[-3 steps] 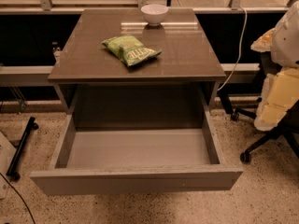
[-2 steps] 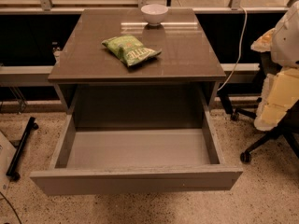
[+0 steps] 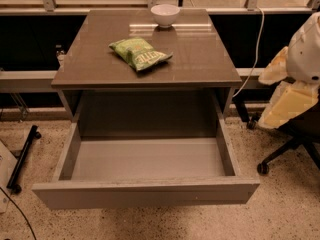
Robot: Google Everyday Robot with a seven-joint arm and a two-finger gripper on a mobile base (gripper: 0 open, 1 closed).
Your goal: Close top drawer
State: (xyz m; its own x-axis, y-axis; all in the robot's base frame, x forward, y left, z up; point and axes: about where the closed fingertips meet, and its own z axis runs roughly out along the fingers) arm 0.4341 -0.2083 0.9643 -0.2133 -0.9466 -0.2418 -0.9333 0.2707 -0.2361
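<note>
The top drawer [image 3: 145, 193] is pulled out almost fully from the grey cabinet [image 3: 205, 64]. Its box inside is bare, so closing has not started yet.

The gripper [image 3: 289, 103] is at the far right side of the view, on the end of the pale arm [image 3: 305, 49], above the foot of an office chair [image 3: 282, 151]. It is a little over half open, and closing. It touches nothing of the drawer.

Seen from the gripper, the drawer lies to the left and lower, well apart. The right corner of the front panel is the nearest part and the left corner the farthest. The green chip bag [image 3: 140, 54] and the white bowl [image 3: 165, 14] sit on the cabinet top, to the left of the gripper and further back, and they play no part in this job.

I judge the drawer to be rigid and rather heavy because it is wide and deep, but it should slide easily on its rails. The front has no handle, so no grasp is needed. It is better to press flat against the outer face of the front panel, close to its middle. A push near one corner could turn the box a little and make it jam
</note>
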